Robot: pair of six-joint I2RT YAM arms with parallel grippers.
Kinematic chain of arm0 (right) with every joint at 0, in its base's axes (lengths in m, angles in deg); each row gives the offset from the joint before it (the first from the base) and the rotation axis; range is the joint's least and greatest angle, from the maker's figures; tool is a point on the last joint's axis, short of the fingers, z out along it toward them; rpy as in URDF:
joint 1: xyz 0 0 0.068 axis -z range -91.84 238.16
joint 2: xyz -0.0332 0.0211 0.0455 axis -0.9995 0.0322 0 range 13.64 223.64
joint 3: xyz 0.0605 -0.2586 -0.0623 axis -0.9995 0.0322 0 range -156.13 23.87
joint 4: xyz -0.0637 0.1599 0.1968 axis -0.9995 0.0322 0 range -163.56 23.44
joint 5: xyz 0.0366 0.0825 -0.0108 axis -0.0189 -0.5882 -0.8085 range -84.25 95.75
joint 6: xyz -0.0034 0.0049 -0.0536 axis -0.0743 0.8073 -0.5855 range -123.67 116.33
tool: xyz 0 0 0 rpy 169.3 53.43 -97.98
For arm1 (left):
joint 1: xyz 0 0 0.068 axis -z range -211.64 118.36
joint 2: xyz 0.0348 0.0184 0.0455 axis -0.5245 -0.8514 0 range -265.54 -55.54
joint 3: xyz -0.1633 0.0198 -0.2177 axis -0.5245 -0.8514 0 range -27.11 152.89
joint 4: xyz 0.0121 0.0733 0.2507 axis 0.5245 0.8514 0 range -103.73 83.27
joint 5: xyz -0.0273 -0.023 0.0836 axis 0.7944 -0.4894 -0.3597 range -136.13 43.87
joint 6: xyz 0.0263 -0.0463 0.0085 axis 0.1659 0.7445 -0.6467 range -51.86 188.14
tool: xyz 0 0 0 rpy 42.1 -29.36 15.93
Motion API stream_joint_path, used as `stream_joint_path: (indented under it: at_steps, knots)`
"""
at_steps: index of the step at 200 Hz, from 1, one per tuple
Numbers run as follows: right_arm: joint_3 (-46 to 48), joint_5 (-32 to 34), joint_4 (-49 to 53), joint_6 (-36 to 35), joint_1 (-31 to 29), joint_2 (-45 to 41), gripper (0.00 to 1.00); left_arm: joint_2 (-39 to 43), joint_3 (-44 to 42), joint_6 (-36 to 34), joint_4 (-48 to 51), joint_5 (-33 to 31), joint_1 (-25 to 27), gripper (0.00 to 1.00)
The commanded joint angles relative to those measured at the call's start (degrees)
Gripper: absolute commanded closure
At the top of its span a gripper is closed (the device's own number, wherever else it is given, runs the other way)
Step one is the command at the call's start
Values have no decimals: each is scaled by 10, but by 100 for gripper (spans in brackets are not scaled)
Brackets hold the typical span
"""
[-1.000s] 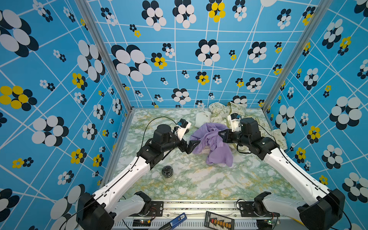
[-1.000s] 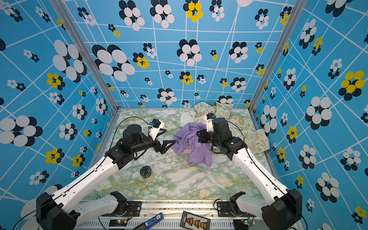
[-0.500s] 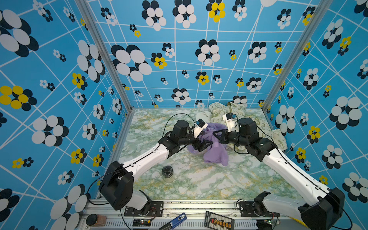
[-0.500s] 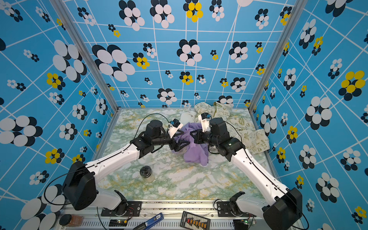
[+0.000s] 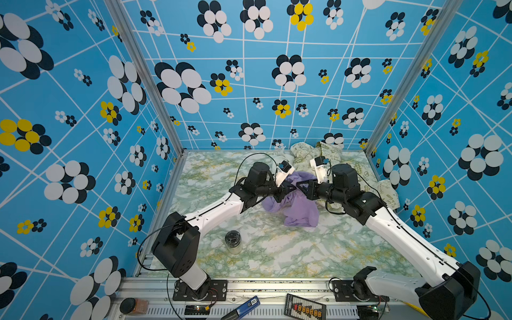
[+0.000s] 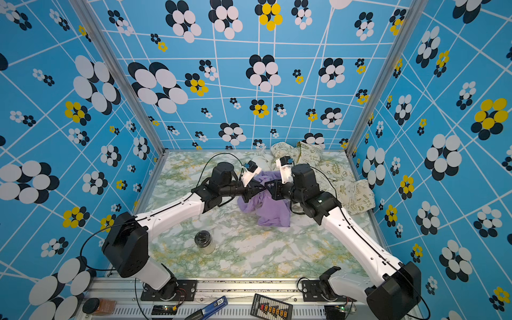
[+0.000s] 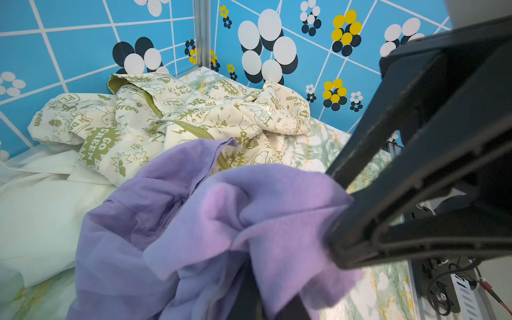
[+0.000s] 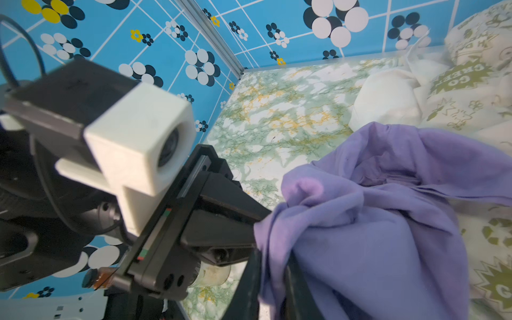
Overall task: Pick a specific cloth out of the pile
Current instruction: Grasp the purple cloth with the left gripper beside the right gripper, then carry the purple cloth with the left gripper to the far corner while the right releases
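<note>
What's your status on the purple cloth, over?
Left gripper shut on the cloth. Right gripper astride a fold of it, grip unclear. Cloth hanging above the table, in front of the pile. Jar stands apart, not in the way.

My left gripper (image 5: 289,189) and right gripper (image 5: 301,187) meet almost tip to tip over the lavender cloth (image 5: 300,212), so each bars the other's way forward. Beyond them the cream printed cloth (image 5: 386,191) and the white cloth (image 7: 36,199) crowd the far right corner up against the back wall (image 5: 263,91). The marble tabletop (image 5: 291,255) nearer my bases lies open, save for a lidded jar (image 5: 233,242) beside my left arm.
</note>
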Motion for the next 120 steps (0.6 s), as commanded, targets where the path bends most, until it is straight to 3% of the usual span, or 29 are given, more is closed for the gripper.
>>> stream_joint_path:
  at_steps: [1,61,120]
  knots:
    - [9,52,5,-29,-4,-32,69,37,32,-15,8,-26,-7,100]
    - [40,116,7,-57,-4,-84,37,86,107,-60,114,-66,-29,100]
    - [50,137,24,-80,-4,-109,21,119,191,-82,208,-86,-80,100]
